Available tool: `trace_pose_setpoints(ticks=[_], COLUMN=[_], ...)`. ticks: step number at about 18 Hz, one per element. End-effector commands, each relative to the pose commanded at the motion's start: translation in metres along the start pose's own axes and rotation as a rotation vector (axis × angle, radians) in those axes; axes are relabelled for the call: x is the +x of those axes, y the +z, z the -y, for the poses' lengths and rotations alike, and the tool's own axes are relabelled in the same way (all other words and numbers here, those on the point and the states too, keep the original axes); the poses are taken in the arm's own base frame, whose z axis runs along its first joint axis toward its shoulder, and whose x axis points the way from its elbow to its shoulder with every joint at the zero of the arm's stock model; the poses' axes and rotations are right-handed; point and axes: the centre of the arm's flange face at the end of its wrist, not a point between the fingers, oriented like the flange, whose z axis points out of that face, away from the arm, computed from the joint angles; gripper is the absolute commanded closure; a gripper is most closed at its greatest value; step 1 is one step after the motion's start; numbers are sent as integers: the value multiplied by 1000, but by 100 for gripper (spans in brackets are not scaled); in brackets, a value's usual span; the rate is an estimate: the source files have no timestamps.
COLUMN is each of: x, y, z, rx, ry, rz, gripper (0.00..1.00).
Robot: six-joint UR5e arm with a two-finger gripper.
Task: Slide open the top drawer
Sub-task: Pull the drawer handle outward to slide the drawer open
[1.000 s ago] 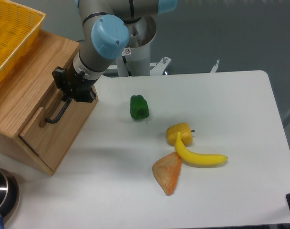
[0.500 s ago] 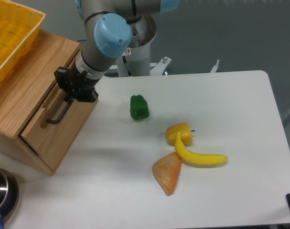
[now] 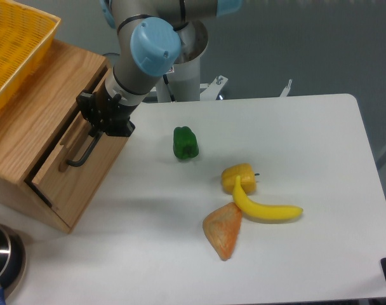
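- Up at the counter's left, the black two-finger gripper (image 3: 99, 129) has its jaws closed on the long black metal bar handle (image 3: 85, 151).
- That light-oak wooden top drawer (image 3: 71, 170) stands slightly out of the oak box cabinet (image 3: 34, 121).

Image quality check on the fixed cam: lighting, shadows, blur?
Fixed camera: soft, even light, no hard glare on the white table; faint shadows under the banana and green pepper; gripper at the top drawer handle is dark, jaw detail lost; frame sharp overall.
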Motion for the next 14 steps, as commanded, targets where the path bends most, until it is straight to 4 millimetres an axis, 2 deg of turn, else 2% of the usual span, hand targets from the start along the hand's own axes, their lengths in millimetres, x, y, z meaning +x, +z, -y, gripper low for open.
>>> trace_pose_setpoints(ticks=[14], x=[-25], y=[-8], z=[-7], rx=[-9], ry=[-30], rz=[31], gripper=[96])
